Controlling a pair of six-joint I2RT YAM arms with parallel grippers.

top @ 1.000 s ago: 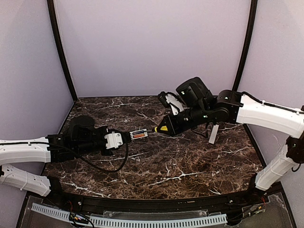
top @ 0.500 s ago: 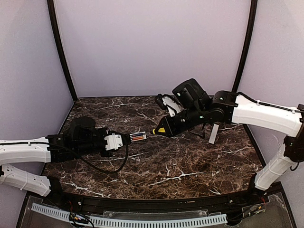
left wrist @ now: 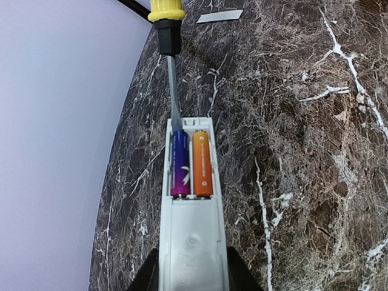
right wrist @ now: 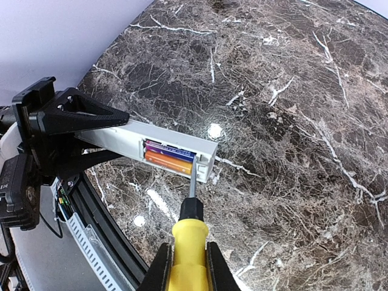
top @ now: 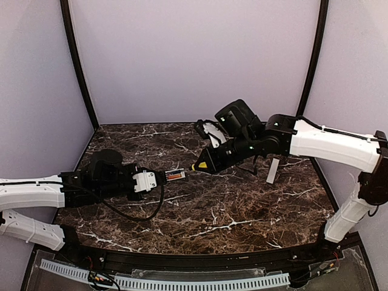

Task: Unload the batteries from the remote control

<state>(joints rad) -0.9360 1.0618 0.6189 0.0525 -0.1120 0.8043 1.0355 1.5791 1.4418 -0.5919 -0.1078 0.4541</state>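
My left gripper (top: pixel 159 177) is shut on the slim white remote control (top: pixel 176 175) and holds it level above the table, battery recess up. In the left wrist view the remote (left wrist: pixel 193 242) holds two batteries side by side, one purple (left wrist: pixel 180 163) and one orange (left wrist: pixel 202 163). My right gripper (top: pixel 212 162) is shut on the yellow-handled screwdriver (top: pixel 205 164). Its blade tip (left wrist: pixel 176 121) rests at the far end of the purple battery. The right wrist view shows the screwdriver (right wrist: pixel 189 242), the remote (right wrist: pixel 121 136) and the orange battery (right wrist: pixel 167 162).
The flat pale cover strip (top: pixel 272 170) lies on the dark marble table (top: pixel 212 218) at the right, also seen in the left wrist view (left wrist: pixel 219 16). Purple walls close in the back and sides. A black rail (top: pixel 182 264) runs along the near edge.
My right arm has moved slightly left with the screwdriver, its tip at the end of the remote's battery recess. The left arm has held the remote nearly still.
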